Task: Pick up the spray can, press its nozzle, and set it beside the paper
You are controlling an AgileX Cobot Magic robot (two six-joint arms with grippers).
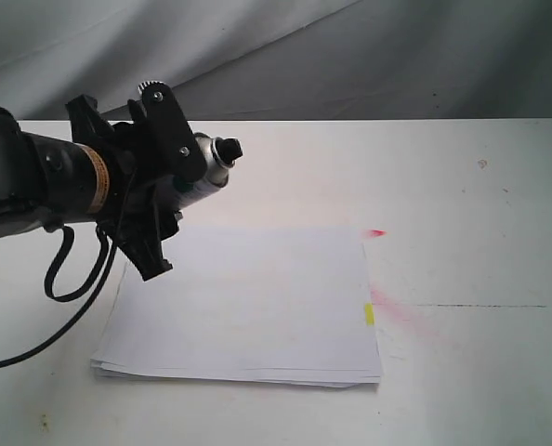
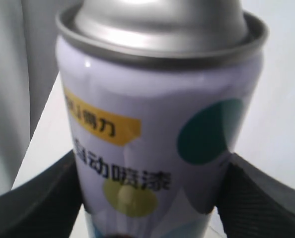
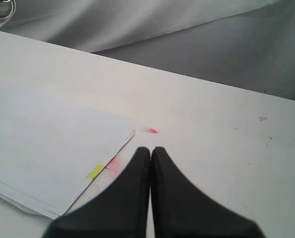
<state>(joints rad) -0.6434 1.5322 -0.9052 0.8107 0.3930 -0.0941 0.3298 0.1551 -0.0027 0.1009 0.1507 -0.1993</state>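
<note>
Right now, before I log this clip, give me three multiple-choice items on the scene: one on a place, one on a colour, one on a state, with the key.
1. Where is the spray can?
A. Lying flat on the paper
B. Held off the table in the left gripper
C. Standing on the table to the right of the paper

2. What colour is the small tab at the paper's edge?
A. Yellow
B. Green
C. Blue

3. How is the right gripper?
A. Open and empty
B. Shut on the can
C. Shut, holding nothing

Key:
1 B: the left wrist view shows the can clamped between the jaws.
2 A: a yellow strip shows at the paper's edge in the exterior view.
3 C: its fingertips meet with nothing between them.
</note>
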